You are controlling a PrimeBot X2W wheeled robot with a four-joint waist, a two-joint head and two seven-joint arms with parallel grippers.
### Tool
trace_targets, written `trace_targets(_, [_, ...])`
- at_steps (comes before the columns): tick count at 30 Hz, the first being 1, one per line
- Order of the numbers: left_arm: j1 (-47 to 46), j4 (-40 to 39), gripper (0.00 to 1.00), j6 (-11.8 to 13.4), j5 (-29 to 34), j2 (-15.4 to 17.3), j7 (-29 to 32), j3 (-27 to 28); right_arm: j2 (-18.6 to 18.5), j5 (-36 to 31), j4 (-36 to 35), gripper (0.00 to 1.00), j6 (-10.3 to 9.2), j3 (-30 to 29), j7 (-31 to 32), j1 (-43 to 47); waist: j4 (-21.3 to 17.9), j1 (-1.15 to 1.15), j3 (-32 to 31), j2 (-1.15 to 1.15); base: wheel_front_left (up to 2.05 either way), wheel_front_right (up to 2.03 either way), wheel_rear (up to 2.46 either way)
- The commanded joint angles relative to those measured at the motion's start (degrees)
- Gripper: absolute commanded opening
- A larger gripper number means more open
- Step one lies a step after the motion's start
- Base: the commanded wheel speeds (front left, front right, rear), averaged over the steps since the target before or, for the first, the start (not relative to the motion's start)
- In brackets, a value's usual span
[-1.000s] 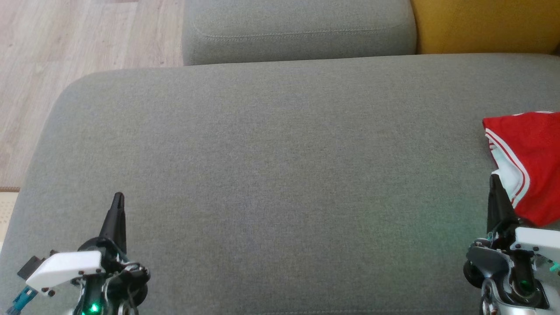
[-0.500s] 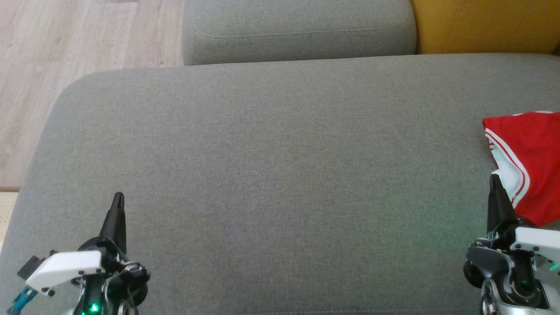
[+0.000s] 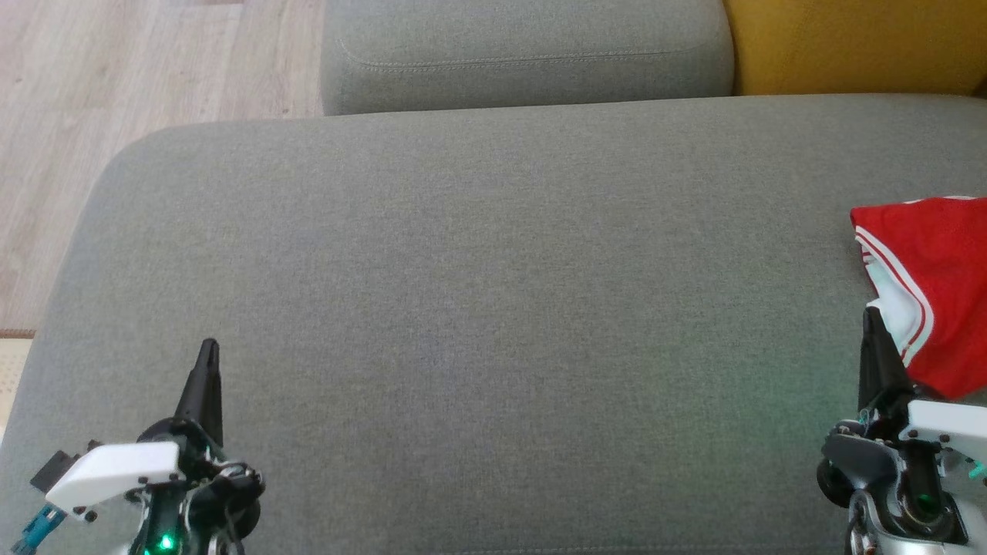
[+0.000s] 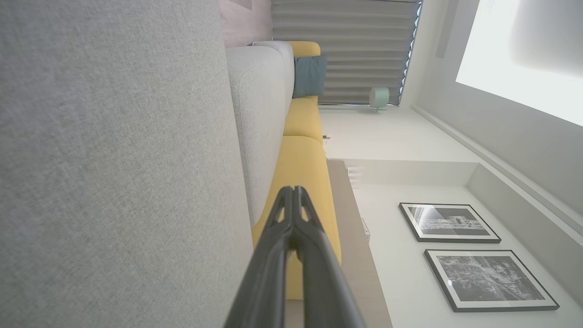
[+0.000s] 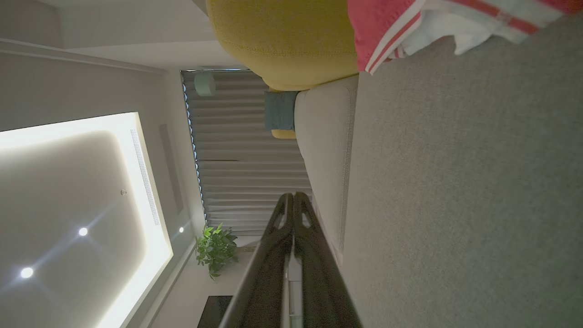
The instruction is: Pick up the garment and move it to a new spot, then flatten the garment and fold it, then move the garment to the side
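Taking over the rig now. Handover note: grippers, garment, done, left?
Red garment with white striped trim: at the right edge of the grey fabric sofa seat, partly cut off in the head view.
Left gripper: shut, empty, over the seat.
Right gripper: shut, empty, tip by the garment's white hem; contact unclear.
Done: cannot confirm any fold; it looks rumpled.
Left: likely grasp, flatten, fold, set aside.

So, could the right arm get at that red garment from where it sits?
Probably yes: the shut right gripper sits beside the red garment on the grey sofa seat, nothing between them. It would need to open first.
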Motion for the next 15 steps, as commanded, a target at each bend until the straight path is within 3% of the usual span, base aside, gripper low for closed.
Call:
trace_targets(1, [-3.4, -2.2, 0.0, -0.4, -0.2, 1.2, 0.4, 2.0, -0.2, 0.4, -2.2, 0.0, -0.05, 1.2, 0.4, -1.0, 0.0, 0.0, 0.0, 0.0, 0.0, 0.0, 0.0])
trace_targets(15, [-3.4, -2.2, 0.0, -0.4, -0.2, 1.2, 0.4, 2.0, -0.2, 0.4, -2.2, 0.0, -0.05, 1.2, 0.3, -1.0, 0.0, 0.0, 0.0, 0.0, 0.0, 0.0, 0.0])
